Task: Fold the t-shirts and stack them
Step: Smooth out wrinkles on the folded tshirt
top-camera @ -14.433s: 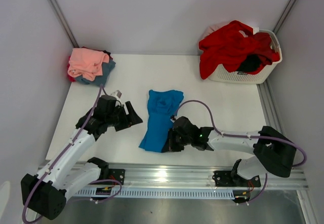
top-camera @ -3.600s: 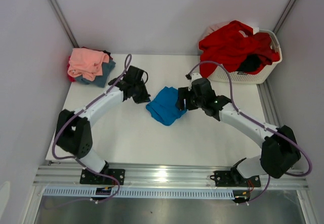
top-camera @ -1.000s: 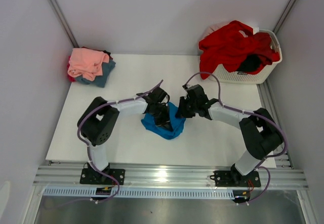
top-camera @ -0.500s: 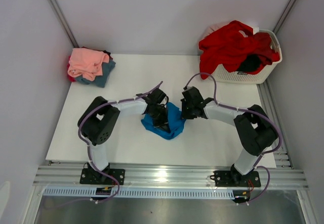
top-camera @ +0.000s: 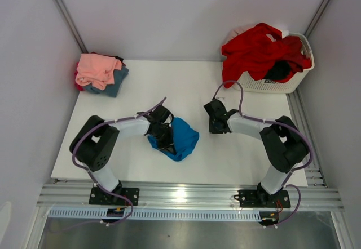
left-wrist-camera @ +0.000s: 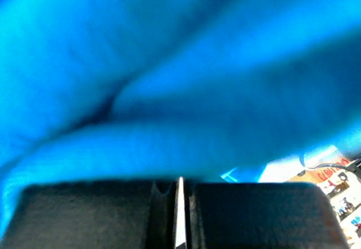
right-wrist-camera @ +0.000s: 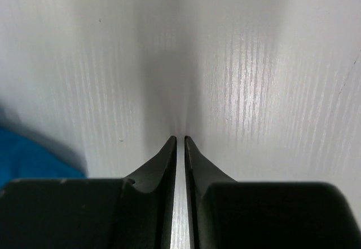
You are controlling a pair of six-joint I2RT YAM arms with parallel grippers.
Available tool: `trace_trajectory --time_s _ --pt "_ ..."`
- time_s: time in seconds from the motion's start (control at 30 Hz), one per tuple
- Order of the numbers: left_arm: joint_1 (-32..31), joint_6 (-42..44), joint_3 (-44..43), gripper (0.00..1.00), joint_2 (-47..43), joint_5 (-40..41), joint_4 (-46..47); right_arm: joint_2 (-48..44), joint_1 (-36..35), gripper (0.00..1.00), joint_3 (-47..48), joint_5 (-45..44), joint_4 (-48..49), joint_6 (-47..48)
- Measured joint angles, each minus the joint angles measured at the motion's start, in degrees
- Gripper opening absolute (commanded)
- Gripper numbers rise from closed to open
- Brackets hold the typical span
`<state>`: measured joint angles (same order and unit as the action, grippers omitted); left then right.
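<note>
A bright blue t-shirt (top-camera: 181, 138) lies bunched on the white table (top-camera: 242, 159), left of centre. My left gripper (top-camera: 163, 132) sits at the shirt's left edge, shut on a pinch of the blue cloth (left-wrist-camera: 169, 91), which fills the left wrist view above the closed jaws of the left gripper (left-wrist-camera: 180, 178). My right gripper (top-camera: 215, 119) is a little to the right of the shirt, apart from it. In its wrist view the right gripper (right-wrist-camera: 180, 138) is shut over bare table, with a corner of the blue t-shirt (right-wrist-camera: 28, 154) at lower left.
Folded t-shirts are stacked at the back left, with salmon pink (top-camera: 97, 69) on top of slate blue (top-camera: 113, 83). A white slatted basket (top-camera: 265, 83) at the back right holds a red t-shirt (top-camera: 256, 49) and a black one (top-camera: 278, 69).
The left gripper has drawn the blue t-shirt left and toward the near edge. The right gripper has come off the shirt and shifted slightly right, now over bare table.
</note>
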<state>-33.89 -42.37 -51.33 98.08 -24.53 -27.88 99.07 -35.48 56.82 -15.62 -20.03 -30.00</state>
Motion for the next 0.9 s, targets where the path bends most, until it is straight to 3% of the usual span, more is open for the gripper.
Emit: trace_trajectory --time_s 0.17,0.33,0.4,0.43,0.47,0.5,0.63,0.8,0.9 --pt "0.1 0.5 2.1 0.03 -8.0 1.6 -2.1 -3.1 0.1 0.23 -3.1 0.8 0.6 1.5" --pt "0.1 0.8 -0.4 0.12 -21.4 5.6 -6.3 -6.8 0.9 0.42 -3.8 3.2 2.2 4.6" --pt "0.2 0.2 -1.2 0.62 -26.1 8.8 -6.6 -7.2 1.6 0.51 -3.8 5.8 4.0 5.5" --pt "0.2 -0.8 -1.0 0.92 -28.1 10.1 -6.9 -7.2 2.2 0.56 -3.8 7.8 5.3 5.9" --pt "0.2 -1.8 -0.3 0.95 -30.7 11.5 -7.1 -7.1 2.8 0.56 -3.8 8.7 5.8 6.0" --pt "0.2 -3.2 2.1 0.96 -33.8 12.7 -5.1 -7.1 3.4 0.62 -3.8 10.6 6.7 6.2" --pt "0.2 -9.0 14.9 0.92 -41.5 13.3 -0.9 -5.7 5.0 0.65 -3.7 17.5 11.9 6.3" --pt "0.2 -17.3 28.3 0.86 -40.0 12.2 1.3 -0.5 5.5 0.67 -1.6 23.3 15.3 6.3" --pt "0.0 -21.1 30.3 0.85 -42.1 11.7 4.5 2.8 5.7 0.68 1.2 25.8 16.0 6.4"
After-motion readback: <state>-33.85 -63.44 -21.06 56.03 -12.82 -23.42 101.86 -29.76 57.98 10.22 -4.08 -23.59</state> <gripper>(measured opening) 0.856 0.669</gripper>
